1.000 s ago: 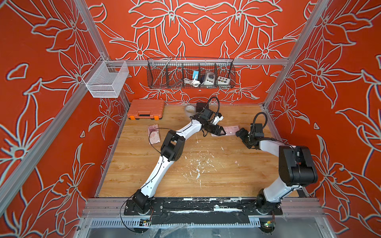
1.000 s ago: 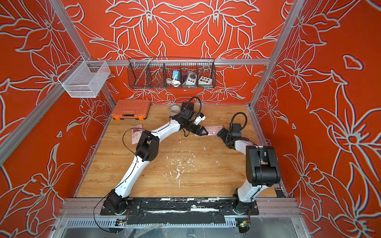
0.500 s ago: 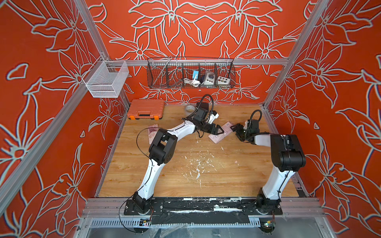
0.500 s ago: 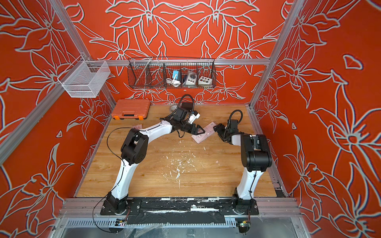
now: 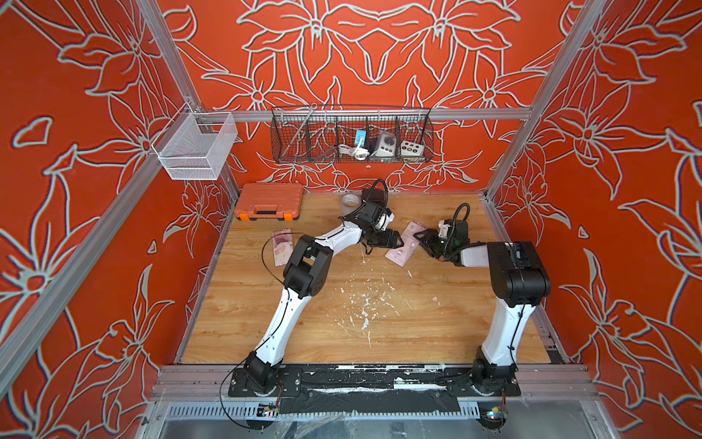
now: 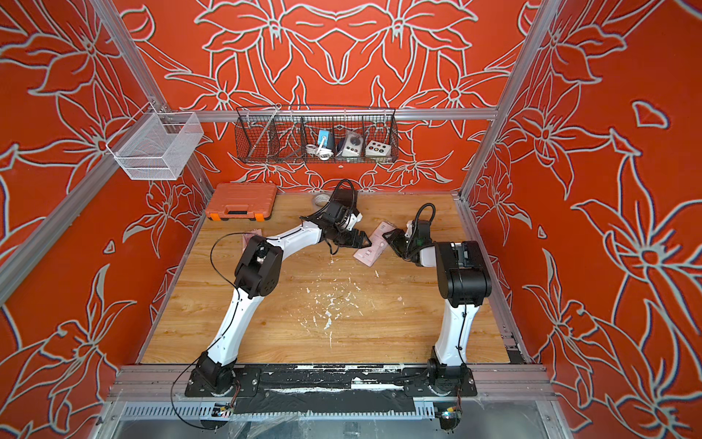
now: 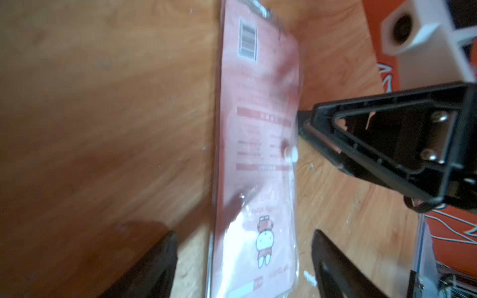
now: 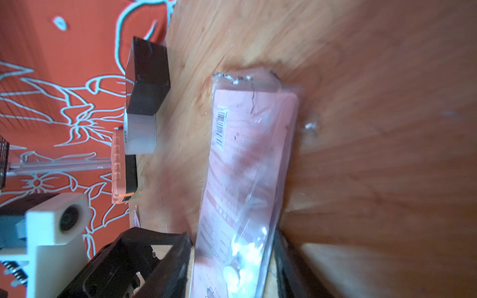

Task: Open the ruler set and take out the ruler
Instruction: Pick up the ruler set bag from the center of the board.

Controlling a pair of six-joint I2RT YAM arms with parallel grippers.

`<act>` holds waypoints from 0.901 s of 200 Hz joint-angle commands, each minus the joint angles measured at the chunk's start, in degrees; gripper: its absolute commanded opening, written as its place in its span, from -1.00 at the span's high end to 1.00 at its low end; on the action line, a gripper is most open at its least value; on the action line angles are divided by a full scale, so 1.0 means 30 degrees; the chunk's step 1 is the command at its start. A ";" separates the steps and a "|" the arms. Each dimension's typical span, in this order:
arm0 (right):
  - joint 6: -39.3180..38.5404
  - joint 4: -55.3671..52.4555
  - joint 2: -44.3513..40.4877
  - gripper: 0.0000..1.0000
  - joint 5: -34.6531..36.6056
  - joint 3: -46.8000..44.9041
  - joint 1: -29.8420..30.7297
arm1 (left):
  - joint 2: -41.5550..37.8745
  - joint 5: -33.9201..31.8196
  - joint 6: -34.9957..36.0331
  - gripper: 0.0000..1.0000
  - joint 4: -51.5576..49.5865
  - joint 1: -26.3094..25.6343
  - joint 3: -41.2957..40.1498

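Note:
The ruler set (image 5: 403, 246) is a flat pink packet in a clear sleeve, lying slantwise on the wooden floor (image 5: 342, 342) at the back; it also shows in a top view (image 6: 372, 247). My left gripper (image 5: 395, 240) is open. In the left wrist view its fingers straddle the packet's cartoon end (image 7: 263, 242) with a gap on each side. My right gripper (image 5: 422, 240) meets the packet from the other side. In the right wrist view its fingers (image 8: 187, 238) press both long edges of the ruler set (image 8: 245, 160). The ruler itself cannot be told apart inside the packet.
A second pink packet (image 5: 283, 248) lies left of the left arm. An orange tool case (image 5: 269, 200), a tape roll (image 5: 350, 199) and a black box (image 8: 148, 85) sit by the back wall. A wire basket (image 5: 351, 135) and a white mesh basket (image 5: 195, 146) hang above. White flecks (image 5: 364, 308) dot the floor.
The packet has swung from lying crosswise to slanting. My right gripper has moved left onto it and its jaws have narrowed. The left gripper drew back a little.

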 commanded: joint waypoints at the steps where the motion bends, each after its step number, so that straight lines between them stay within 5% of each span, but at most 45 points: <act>1: 0.0828 0.0996 0.0713 0.08 -0.0978 -0.0297 0.0489 | -0.0380 0.0803 -0.0679 -0.43 0.0649 -0.0079 -0.1891; 15: 0.1328 0.2072 0.0831 0.21 -0.1517 -0.0452 0.0645 | -0.0644 0.1236 -0.0845 -0.22 0.1352 -0.0079 -0.2675; 52: 0.2408 0.4543 0.0601 0.60 -0.2224 -0.1235 0.1231 | -0.1727 0.1261 -0.1188 -0.10 0.3216 -0.0060 -0.4836; 125: 0.1999 0.4464 0.0009 1.00 -0.2061 -0.2087 0.2267 | -0.3153 0.1781 -0.2745 0.12 0.6776 0.0488 -0.8251; 163: 0.2325 0.4814 -0.1377 1.00 -0.1996 -0.3164 0.2362 | -0.6707 0.1361 -0.5143 -0.07 1.1304 0.1775 -1.3258; 180: 0.2199 0.4124 -0.2174 1.00 -0.2355 -0.3034 0.2409 | -0.8987 0.0626 -0.5849 -0.54 1.2813 0.2547 -1.5578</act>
